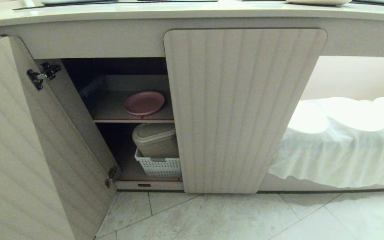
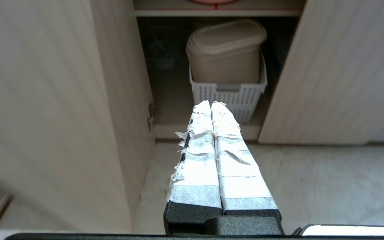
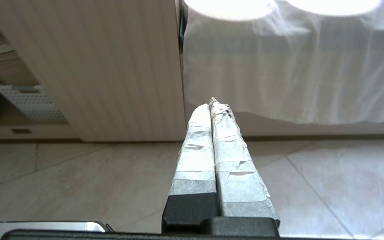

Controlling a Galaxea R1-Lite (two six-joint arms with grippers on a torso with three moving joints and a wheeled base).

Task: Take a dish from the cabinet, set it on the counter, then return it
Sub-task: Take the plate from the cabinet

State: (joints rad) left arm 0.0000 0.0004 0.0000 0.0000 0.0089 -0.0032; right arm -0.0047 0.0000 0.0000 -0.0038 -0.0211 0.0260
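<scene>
The pink dish (image 1: 144, 103) lies flat on the upper red-edged shelf inside the cabinet (image 1: 245, 110), whose left door (image 1: 18, 150) stands swung open. Only a sliver of the dish (image 2: 213, 1) shows in the left wrist view. The cream counter (image 1: 145, 11) runs along above the cabinet. Neither arm appears in the head view. My left gripper (image 2: 211, 104) hangs low over the floor in front of the open compartment, its taped fingers pressed together and empty. Further right, my right gripper (image 3: 211, 102) is shut and empty too, facing the closed right door (image 3: 112, 66).
On the lower shelf a beige lidded container (image 1: 155, 140) stands in a white perforated basket (image 1: 160, 166). A white cloth (image 1: 342, 143) drapes over the opening right of the cabinet. Pale floor tiles (image 1: 228, 216) lie in front. A pale plate (image 1: 318, 2) rests on the counter.
</scene>
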